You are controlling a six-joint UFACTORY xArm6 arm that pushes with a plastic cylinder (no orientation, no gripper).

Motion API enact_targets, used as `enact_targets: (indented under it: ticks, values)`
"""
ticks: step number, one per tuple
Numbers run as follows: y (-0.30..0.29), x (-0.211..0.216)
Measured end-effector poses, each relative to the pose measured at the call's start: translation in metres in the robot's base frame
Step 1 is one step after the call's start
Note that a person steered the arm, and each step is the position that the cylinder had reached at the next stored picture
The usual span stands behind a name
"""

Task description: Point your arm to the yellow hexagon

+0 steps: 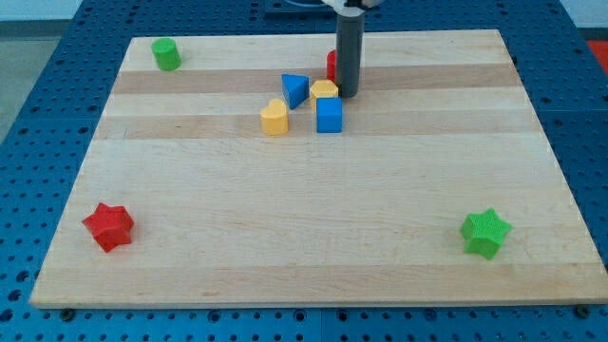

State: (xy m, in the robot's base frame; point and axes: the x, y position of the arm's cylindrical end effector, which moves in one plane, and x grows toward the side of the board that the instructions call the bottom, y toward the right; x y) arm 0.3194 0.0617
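Note:
The yellow hexagon [323,90] lies near the top middle of the wooden board [313,256], partly behind a blue cube [329,115]. My tip [348,95] stands just to the right of the yellow hexagon, touching or nearly touching its edge. A blue triangle [294,89] sits to the hexagon's left. A yellow heart [275,117] lies lower left of it. A red block [332,65] is partly hidden behind the rod, so its shape is unclear.
A green cylinder [166,54] sits at the top left corner. A red star [108,225] lies at the bottom left. A green star [485,233] lies at the bottom right. A blue perforated table surrounds the board.

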Motion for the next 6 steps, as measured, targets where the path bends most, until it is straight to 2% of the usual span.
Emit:
enact_targets:
  ticks: [1,2,3,4,5,6]
  values:
    - [0.052,-0.025]
    - [0.028,-0.067]
    - [-0.044,-0.054]
    - [-0.077,-0.058]
    - [-0.026,-0.067]
    - [-0.013,-0.038]
